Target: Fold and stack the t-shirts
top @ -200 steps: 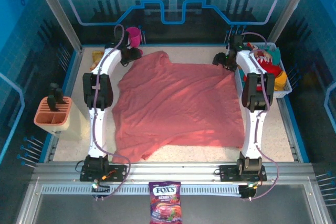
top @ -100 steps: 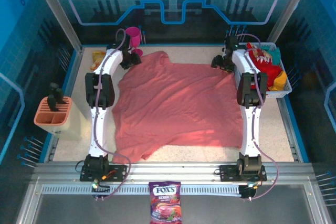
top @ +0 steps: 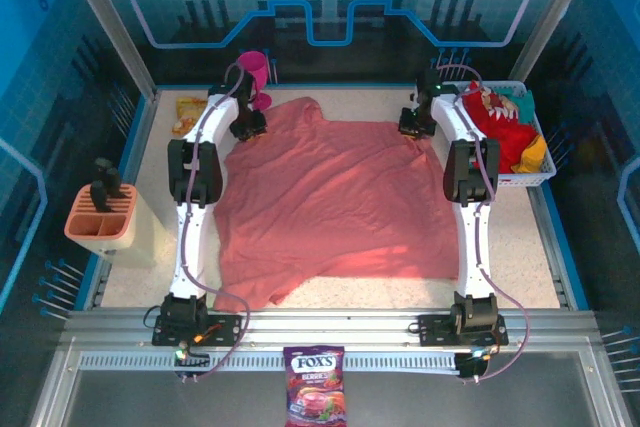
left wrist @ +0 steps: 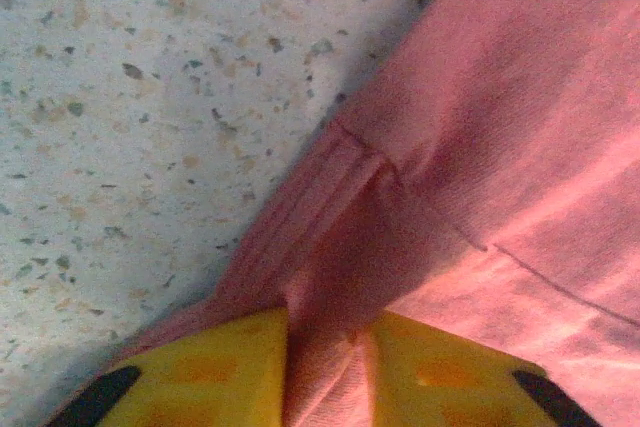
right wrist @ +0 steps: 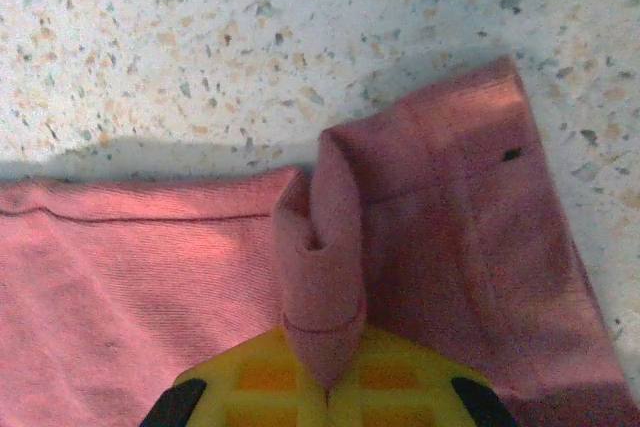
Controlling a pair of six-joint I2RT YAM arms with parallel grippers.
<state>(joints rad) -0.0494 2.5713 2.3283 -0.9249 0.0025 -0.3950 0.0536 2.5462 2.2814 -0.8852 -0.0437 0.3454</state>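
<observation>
Pink tee (top: 340,197): matt knit cloth, fine weave, stitched hems, soft creases. Red tee (top: 497,119): matt cloth. Table (top: 520,247): pale speckled stone-look top, matt, grainy. Pads (left wrist: 215,372) of left gripper (left wrist: 325,372) and right gripper (right wrist: 325,387): yellow plastic, moulded waffle grid, dull. Arms (top: 188,247): smooth white shell. Rail (top: 330,332): brushed metal. Goblet (top: 254,69): glossy plastic. Sweet bag (top: 315,392): shiny film. Basket (top: 525,182): white plastic mesh.

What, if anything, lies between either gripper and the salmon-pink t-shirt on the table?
Nothing visible does. The left gripper is closing on a fold of the salmon-pink t-shirt at its far left corner, and the right gripper is shut on a rolled hem at the far right corner.
</observation>
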